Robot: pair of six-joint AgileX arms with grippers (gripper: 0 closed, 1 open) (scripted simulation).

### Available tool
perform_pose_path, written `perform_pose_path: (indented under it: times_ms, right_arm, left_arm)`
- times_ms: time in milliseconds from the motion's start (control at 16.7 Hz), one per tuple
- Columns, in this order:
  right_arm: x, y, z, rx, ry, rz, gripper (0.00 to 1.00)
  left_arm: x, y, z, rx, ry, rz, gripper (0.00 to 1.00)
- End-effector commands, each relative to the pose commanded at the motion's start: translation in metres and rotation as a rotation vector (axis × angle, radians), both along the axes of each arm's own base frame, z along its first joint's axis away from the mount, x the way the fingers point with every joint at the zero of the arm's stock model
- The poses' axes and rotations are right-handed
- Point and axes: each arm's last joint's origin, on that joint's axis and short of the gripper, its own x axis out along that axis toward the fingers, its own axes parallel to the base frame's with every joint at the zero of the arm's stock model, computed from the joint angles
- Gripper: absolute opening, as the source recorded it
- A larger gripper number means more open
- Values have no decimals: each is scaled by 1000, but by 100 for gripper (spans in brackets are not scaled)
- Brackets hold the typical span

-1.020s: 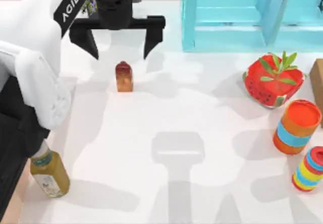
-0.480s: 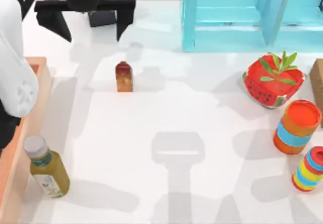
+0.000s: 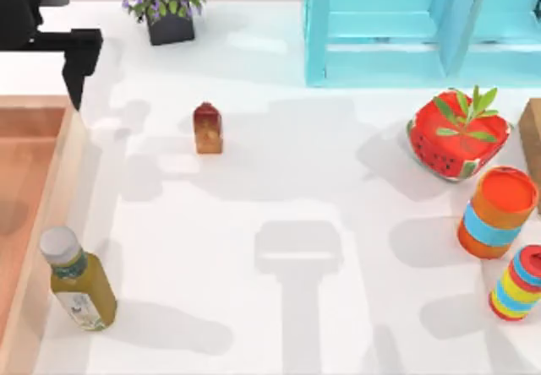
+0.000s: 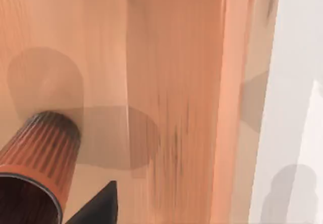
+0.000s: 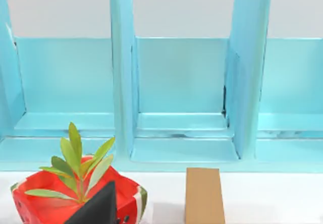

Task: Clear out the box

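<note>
While your left gripper [image 3: 34, 46] sits at the top view's 10 o'clock corner, above the far end of the box [image 3: 46, 214], you're in the reach-back step: going for the next item. One black finger [image 3: 80, 62] shows and its mate is cut off by the frame, so whether the fingers are spread or closed you cannot tell. The box lies along the table's left edge, long axis running 12 to 6, open side up. The left wrist view shows a ribbed orange cup [image 4: 38, 158] on the box floor, its mouth toward the camera; whether it stands or lies, unclear. Next move likely calls for lowering over that cup, centring it between the fingers, clearing the rim. Your right arm is parked, its fingertip [image 5: 96, 206] facing the turquoise shelf [image 5: 181, 93].
</note>
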Motion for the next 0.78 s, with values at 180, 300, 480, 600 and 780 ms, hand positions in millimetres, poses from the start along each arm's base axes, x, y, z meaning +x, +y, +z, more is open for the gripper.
perform_pose_path:
  times_ms: [180, 300, 480, 600, 780]
  right_arm:
    - [0, 0, 0, 0, 0, 0, 100]
    - [0, 0, 0, 0, 0, 0, 100]
    - [0, 0, 0, 0, 0, 0, 100]
    - [0, 0, 0, 0, 0, 0, 100]
    - [0, 0, 0, 0, 0, 0, 100]
  left_arm:
    - [-32, 41, 2, -5, 7, 0, 100]
    - [-50, 63, 9, -5, -23, -1, 100]
    - [-62, 79, 13, -1, -53, -1, 100]
    - [-62, 79, 13, -1, -53, -1, 100]
    - [-61, 78, 12, -1, -50, -4, 100]
